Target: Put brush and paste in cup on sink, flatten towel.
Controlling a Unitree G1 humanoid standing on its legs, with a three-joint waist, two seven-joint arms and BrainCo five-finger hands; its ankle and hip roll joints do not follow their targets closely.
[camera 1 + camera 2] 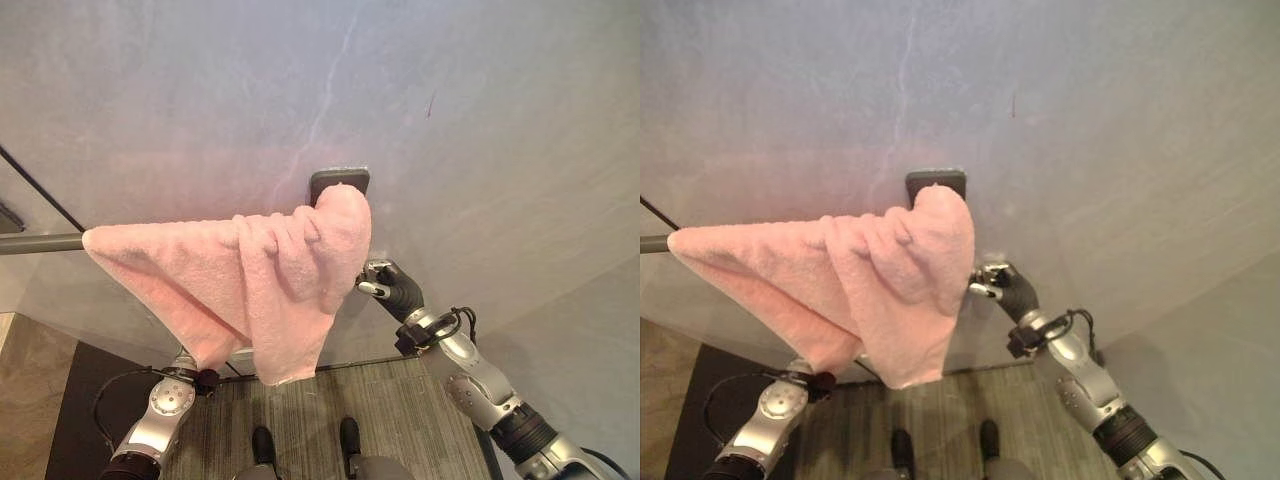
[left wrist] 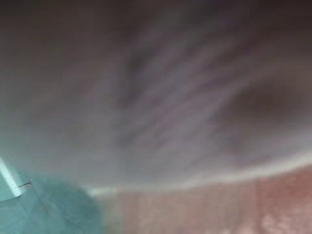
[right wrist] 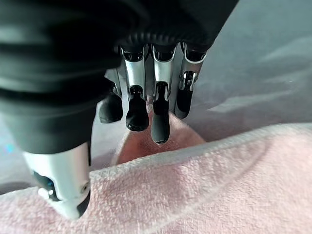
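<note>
A pink towel (image 1: 270, 270) hangs over a grey bar (image 1: 40, 243) on the wall. It is stretched out to the left and bunched in thick folds at the right, under a dark bracket (image 1: 338, 180). My right hand (image 1: 385, 283) is at the towel's right edge. In the right wrist view its fingers (image 3: 161, 122) curl behind the towel's hem (image 3: 219, 185) and its thumb (image 3: 63, 195) lies on the front of the cloth, not pinching it. My left arm (image 1: 165, 400) reaches up under the towel's lower left corner, where the cloth hides the hand. Pink cloth (image 2: 219, 209) sits very close in the left wrist view.
A grey marbled wall (image 1: 450, 120) stands right behind the bar. Below are a striped wood-look floor (image 1: 390, 410) and a dark mat (image 1: 80, 400) at the lower left. A thin dark line (image 1: 40, 190) runs slantwise across the wall at the left.
</note>
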